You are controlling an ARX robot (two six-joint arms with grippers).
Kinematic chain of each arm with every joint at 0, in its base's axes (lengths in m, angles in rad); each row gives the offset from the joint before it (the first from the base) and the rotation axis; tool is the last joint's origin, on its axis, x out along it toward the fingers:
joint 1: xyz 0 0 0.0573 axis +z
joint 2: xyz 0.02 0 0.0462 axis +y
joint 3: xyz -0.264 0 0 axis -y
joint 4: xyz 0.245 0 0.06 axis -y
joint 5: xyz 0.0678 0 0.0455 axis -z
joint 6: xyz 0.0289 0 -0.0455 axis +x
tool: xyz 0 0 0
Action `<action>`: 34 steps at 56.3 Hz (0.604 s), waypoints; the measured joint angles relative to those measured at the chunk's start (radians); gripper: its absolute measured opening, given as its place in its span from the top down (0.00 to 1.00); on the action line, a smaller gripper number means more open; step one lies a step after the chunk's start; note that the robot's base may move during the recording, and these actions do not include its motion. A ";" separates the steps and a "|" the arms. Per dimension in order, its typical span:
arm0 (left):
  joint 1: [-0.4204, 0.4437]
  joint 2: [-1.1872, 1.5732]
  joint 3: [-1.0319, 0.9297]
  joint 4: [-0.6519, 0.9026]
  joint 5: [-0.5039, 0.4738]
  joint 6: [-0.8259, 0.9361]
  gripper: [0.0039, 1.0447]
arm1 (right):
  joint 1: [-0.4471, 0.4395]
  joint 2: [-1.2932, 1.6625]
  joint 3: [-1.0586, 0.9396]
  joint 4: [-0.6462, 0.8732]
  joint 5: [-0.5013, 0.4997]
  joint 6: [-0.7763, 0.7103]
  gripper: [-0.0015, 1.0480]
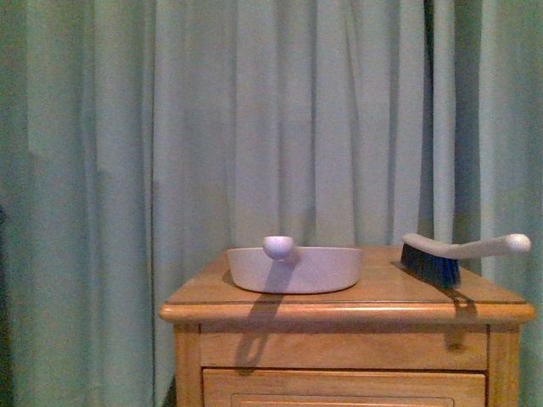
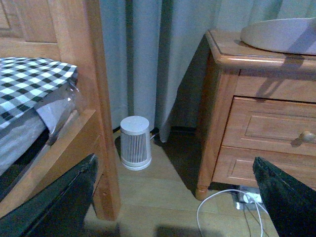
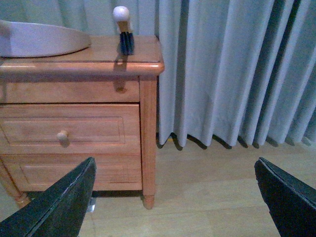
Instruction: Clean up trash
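Two pincers, left pincer [image 2: 175, 200] and right pincer [image 3: 175, 200], gape wide and empty, low before the nightstand [image 1: 348, 311] whose dustpan [image 1: 294, 269] and brush [image 1: 462, 253] sit above them; the trash shows nowhere, so best locate it before grasping tools.

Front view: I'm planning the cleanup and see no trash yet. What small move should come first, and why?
Probably raise the open right gripper toward the white-handled, dark-bristled hand brush: it lies on the right side of the wooden nightstand, the gripper hangs empty lower down, and no paper wad shows.
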 joint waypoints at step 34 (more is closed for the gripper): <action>0.000 0.000 0.000 0.000 0.000 0.000 0.07 | 0.000 0.000 0.000 0.000 0.001 0.000 0.07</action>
